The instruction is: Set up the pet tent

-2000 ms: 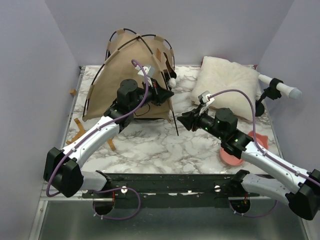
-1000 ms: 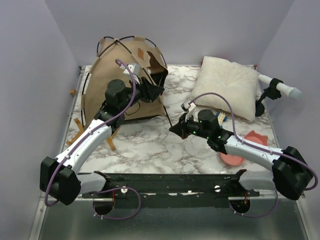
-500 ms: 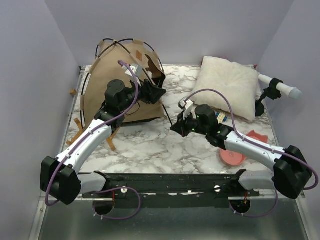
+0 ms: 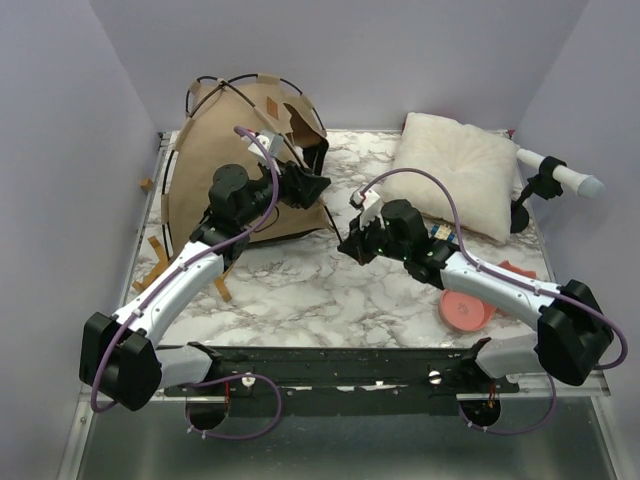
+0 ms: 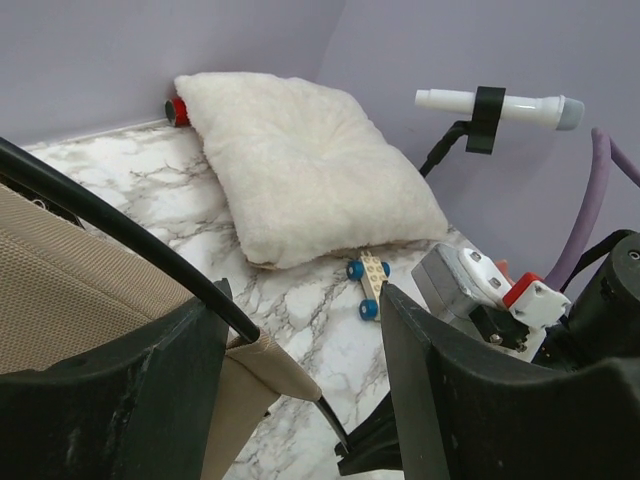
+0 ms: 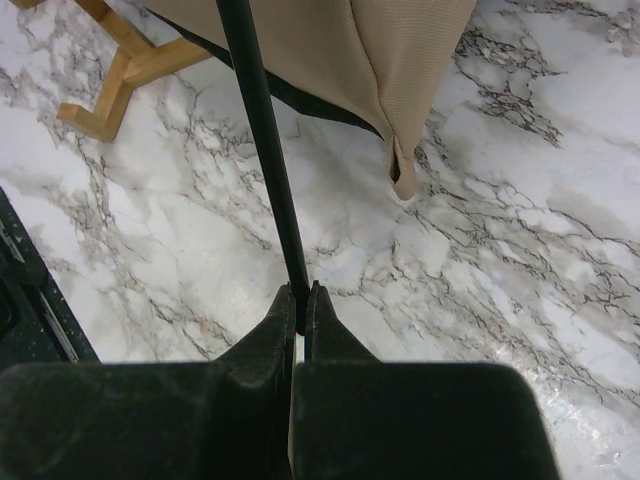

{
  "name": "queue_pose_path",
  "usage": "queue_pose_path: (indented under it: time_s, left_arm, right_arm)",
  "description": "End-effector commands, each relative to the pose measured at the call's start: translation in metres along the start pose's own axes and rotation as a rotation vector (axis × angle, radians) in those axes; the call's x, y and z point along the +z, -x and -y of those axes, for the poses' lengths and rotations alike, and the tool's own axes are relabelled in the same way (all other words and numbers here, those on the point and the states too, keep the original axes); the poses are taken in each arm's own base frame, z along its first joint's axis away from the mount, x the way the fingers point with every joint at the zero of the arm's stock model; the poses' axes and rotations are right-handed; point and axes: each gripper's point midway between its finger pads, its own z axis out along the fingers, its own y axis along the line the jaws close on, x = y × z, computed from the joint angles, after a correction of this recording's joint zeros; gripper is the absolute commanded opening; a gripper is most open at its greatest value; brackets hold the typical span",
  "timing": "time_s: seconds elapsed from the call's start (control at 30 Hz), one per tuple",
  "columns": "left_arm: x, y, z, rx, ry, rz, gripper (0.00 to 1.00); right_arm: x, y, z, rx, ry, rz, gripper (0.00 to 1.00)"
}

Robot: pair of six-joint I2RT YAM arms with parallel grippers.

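The pet tent [image 4: 235, 150], tan fabric with thin black crossing poles, stands at the back left of the table. My left gripper [image 4: 316, 187] is at its front right edge by the doorway, open. In the left wrist view a black pole [image 5: 120, 235] runs past the left finger [image 5: 110, 400] into a fabric sleeve [image 5: 270, 365], with nothing pinched. My right gripper [image 4: 346, 248] is low, just right of the tent's front corner. It is shut on the free end of a tent pole [image 6: 262, 150], beside the tan corner loop [image 6: 403, 165].
A white fluffy pillow [image 4: 450, 170] lies at the back right, with a small blue-wheeled toy car [image 4: 440, 235] in front of it. A pink bowl [image 4: 468, 312] sits near the right front. A white cylinder on a black stand [image 4: 555, 175] is at the right edge. Wooden pieces [image 4: 160, 262] lie left of the tent.
My left gripper's jaws have opened at the tent's front edge. The right gripper has moved left toward the tent corner, and closed on the pole end. The tent has shifted slightly left.
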Motion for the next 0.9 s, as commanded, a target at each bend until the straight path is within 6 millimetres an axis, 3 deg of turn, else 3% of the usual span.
queue_pose_path:
  time_s: [0.0, 0.2, 0.27, 0.33, 0.43, 0.5, 0.7, 0.77, 0.87]
  left_arm:
    - [-0.019, -0.111, 0.019, -0.168, -0.068, -0.366, 0.67]
    - [-0.019, -0.127, 0.022, -0.181, -0.068, -0.413, 0.63]
    - [-0.018, -0.128, 0.021, -0.184, -0.056, -0.415, 0.53]
    - [-0.018, -0.124, 0.02, -0.182, -0.042, -0.404, 0.34]
    - [-0.016, -0.111, 0.021, -0.168, -0.025, -0.371, 0.1]
    - [-0.015, -0.1, 0.023, -0.16, -0.023, -0.35, 0.0]
    - [-0.015, -0.054, 0.035, -0.117, -0.026, -0.241, 0.0]
    - [-0.018, -0.034, 0.034, -0.108, -0.006, -0.186, 0.0]
    - [-0.025, -0.005, 0.035, -0.116, 0.005, -0.114, 0.0]
  right_arm:
    - [-0.031, 0.175, -0.019, -0.09, 0.021, 0.538, 0.01]
    - [-0.038, 0.192, -0.023, -0.101, 0.027, 0.588, 0.01]
    - [-0.04, 0.194, -0.023, -0.105, 0.027, 0.595, 0.0]
    - [-0.041, 0.192, -0.023, -0.105, 0.026, 0.595, 0.01]
    - [-0.041, 0.181, -0.021, -0.088, 0.022, 0.579, 0.0]
    - [-0.043, 0.171, -0.021, -0.075, 0.026, 0.563, 0.0]
    - [-0.057, 0.135, -0.025, -0.025, 0.05, 0.511, 0.01]
    - [-0.064, 0.123, -0.024, -0.008, 0.043, 0.493, 0.1]
    - [-0.078, 0.108, -0.023, 0.009, 0.025, 0.47, 0.41]
